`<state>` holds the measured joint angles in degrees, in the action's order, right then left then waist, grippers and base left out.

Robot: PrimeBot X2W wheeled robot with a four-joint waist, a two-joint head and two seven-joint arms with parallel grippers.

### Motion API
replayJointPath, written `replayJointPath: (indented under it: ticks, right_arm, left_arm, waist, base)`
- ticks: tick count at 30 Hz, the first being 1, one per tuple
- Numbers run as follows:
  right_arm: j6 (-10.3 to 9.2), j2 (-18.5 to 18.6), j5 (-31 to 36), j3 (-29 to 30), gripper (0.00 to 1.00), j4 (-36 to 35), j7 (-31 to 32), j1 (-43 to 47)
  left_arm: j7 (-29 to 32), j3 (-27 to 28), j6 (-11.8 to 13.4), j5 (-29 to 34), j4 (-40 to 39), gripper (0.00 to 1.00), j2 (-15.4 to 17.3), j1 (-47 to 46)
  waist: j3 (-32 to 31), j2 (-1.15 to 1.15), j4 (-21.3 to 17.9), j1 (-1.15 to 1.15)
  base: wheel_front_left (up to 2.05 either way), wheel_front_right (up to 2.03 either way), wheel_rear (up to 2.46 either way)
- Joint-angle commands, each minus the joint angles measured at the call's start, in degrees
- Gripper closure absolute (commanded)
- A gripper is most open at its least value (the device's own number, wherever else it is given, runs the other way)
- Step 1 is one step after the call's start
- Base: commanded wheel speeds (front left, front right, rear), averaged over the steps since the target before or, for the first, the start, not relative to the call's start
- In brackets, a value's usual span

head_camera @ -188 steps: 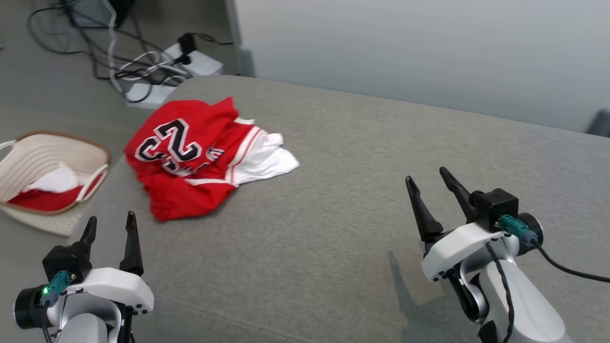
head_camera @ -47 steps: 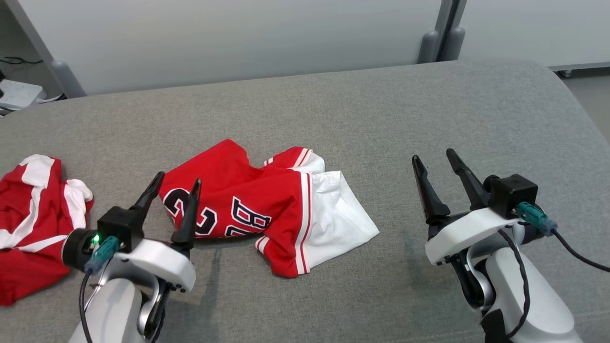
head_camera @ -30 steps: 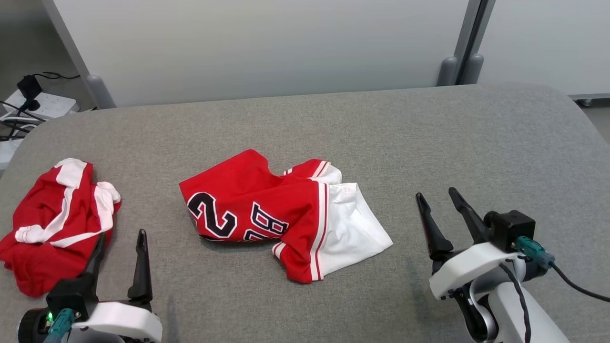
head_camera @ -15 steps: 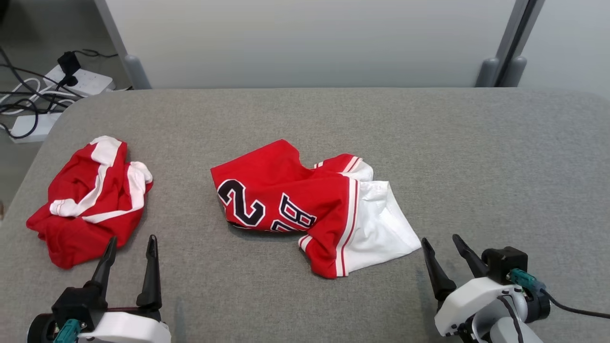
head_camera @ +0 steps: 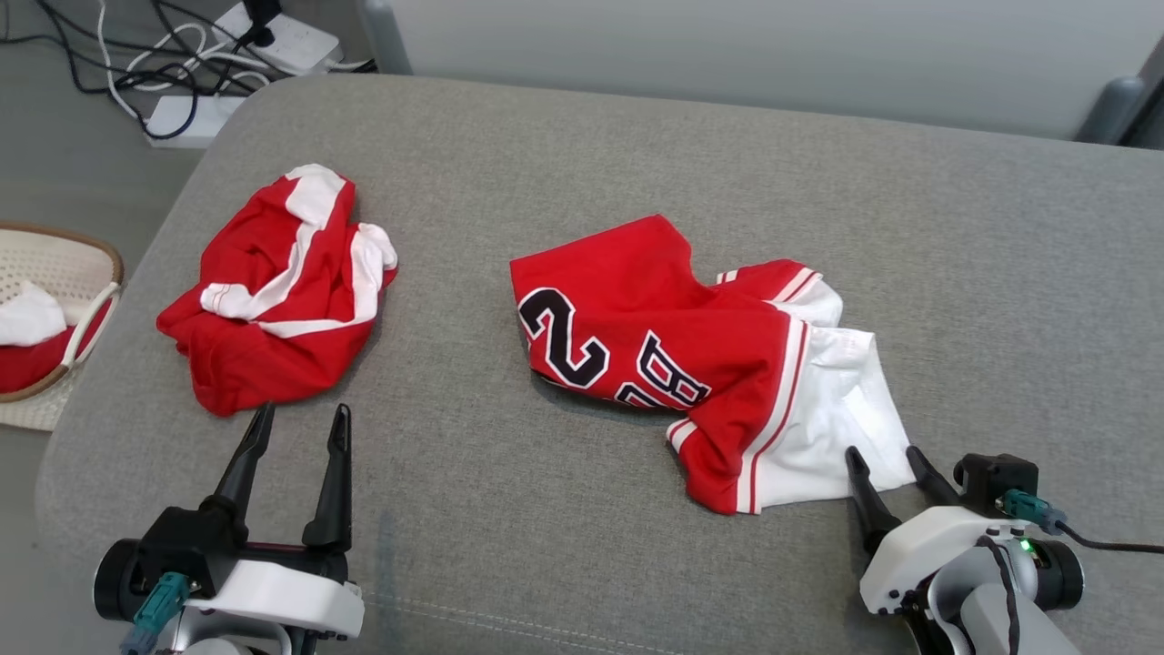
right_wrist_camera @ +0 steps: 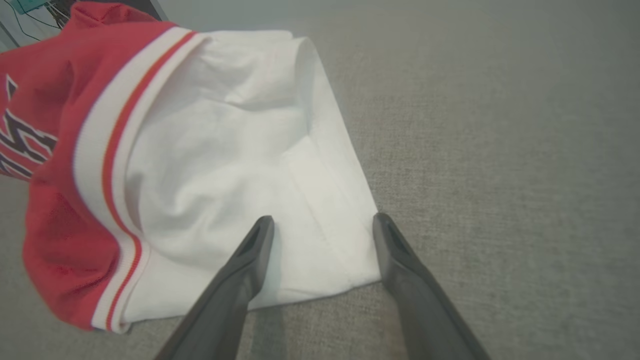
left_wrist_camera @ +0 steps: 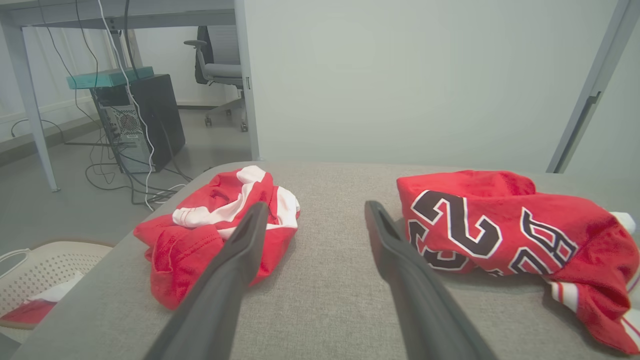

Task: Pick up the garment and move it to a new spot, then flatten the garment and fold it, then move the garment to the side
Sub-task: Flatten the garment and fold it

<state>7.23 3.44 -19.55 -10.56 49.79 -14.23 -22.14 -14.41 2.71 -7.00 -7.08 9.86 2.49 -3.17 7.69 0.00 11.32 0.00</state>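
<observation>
We seem to be starting to flatten the shirt (head_camera: 673,346), crumpled at the middle of the table (head_camera: 546,528). Our right gripper (head_camera: 881,452), at its white corner, and our left gripper (head_camera: 303,411) both gape empty. Next, we judge: pinch that corner and spread.

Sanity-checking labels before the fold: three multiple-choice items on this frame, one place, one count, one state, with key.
1. Where is the right claw?
A. at the white corner of the red numbered jersey
B. in a basket
C. over cables
2. How many red-and-white garments lie on the grey fabric table?
A. one
B. two
C. four
3. The left claw is:
A. shut on cloth
B. open and empty
C. shut on a cable
Key: 1 A: it straddles that corner. 2 B: the jersey plus a crumpled red-and-white garment. 3 B: jaws apart, nothing between.
</observation>
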Motion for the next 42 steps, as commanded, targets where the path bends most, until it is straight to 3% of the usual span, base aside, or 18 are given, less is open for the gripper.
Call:
replayJointPath:
  ticks: [1,3,4,6,7,13,19,24,29,30,31,37,42]
  right_arm:
    - [0.25,-0.4,1.0,-0.8,0.0,0.1,-0.8,-1.6]
    - [0.25,-0.4,2.1,-0.6,0.0,2.1,-0.8,-2.3]
    - [0.25,-0.4,2.6,-0.4,0.12,3.1,-0.8,-2.6]
    - [0.25,-0.4,3.0,0.1,0.91,4.7,-0.8,-3.3]
    - [0.25,-0.4,3.2,0.3,1.0,5.0,-0.8,-3.8]
    - [0.25,2.3,5.0,1.0,1.0,-0.2,-0.8,-8.0]
    - [0.25,9.5,7.6,4.3,1.0,-6.0,-0.8,-16.6]
    - [0.25,14.0,10.2,6.8,1.0,-4.8,-0.8,-24.0]
    - [0.25,17.0,14.0,9.1,1.0,2.9,1.7,-30.4]
    - [0.25,16.9,14.4,9.6,0.75,5.0,3.1,-30.9]
    - [0.25,16.7,14.7,10.3,0.0,6.8,4.1,-31.4]
    - [0.25,14.4,15.9,12.1,0.0,11.2,1.3,-31.0]
    - [0.25,10.6,14.4,9.9,0.0,9.5,-0.5,-27.4]
  left_arm:
    - [-0.6,1.3,-0.3,-0.5,-1.8,0.0,0.4,-3.0]
    - [-0.6,0.7,-0.3,-0.8,-2.0,0.0,0.4,-3.3]
    - [-0.6,0.4,-0.4,-0.9,-2.1,0.0,0.4,-3.4]
    - [-0.6,-0.3,-0.4,-1.3,-2.2,0.0,0.4,-3.6]
    - [-0.6,-0.6,-0.4,-1.5,-2.3,0.0,0.4,-3.7]
    - [-0.6,-2.5,-0.4,-2.7,-2.4,0.0,0.4,-4.7]
    - [-0.6,-4.3,-0.4,-3.6,-2.8,0.0,0.4,-5.9]
    - [-0.6,-5.5,-0.4,-3.9,-2.3,0.0,0.4,-6.4]
    - [-0.6,-7.6,-0.5,-4.3,-1.5,0.0,0.4,-6.5]
    - [-0.6,-8.1,-0.5,-4.5,-1.3,0.0,0.4,-6.5]
    - [-0.6,-8.4,-0.5,-4.6,-1.2,0.0,0.4,-6.5]
    - [-0.6,-9.8,-0.5,-5.1,-0.9,0.0,0.4,-6.2]
    - [-0.6,-11.9,-0.5,-5.1,-0.8,0.0,0.4,-5.8]
  waist:
    - [1.7,0.0,1.7,0.0]
    - [2.2,0.0,2.4,0.0]
    - [2.4,0.0,2.6,0.0]
    - [2.7,0.0,2.8,0.0]
    - [3.0,0.0,2.9,0.0]
    - [4.7,0.0,2.7,0.0]
    - [6.3,0.0,3.2,0.0]
    - [7.3,0.0,4.1,0.0]
    - [7.8,0.0,5.8,0.0]
    - [7.8,0.0,6.2,0.0]
    - [7.9,0.0,6.3,0.0]
    - [7.1,0.0,6.3,0.0]
    - [5.3,0.0,4.0,0.0]
  base:
    - [0.0,0.0,0.0]
    - [0.0,0.0,0.0]
    - [0.0,0.0,0.0]
    - [0.0,0.0,0.0]
    - [0.0,0.0,0.0]
    - [0.0,0.0,0.0]
    - [0.0,0.0,0.0]
    - [0.0,0.0,0.0]
    - [0.0,0.0,0.0]
    - [0.0,0.0,0.0]
    - [0.0,0.0,0.0]
    - [0.0,0.0,0.0]
    - [0.0,0.0,0.0]
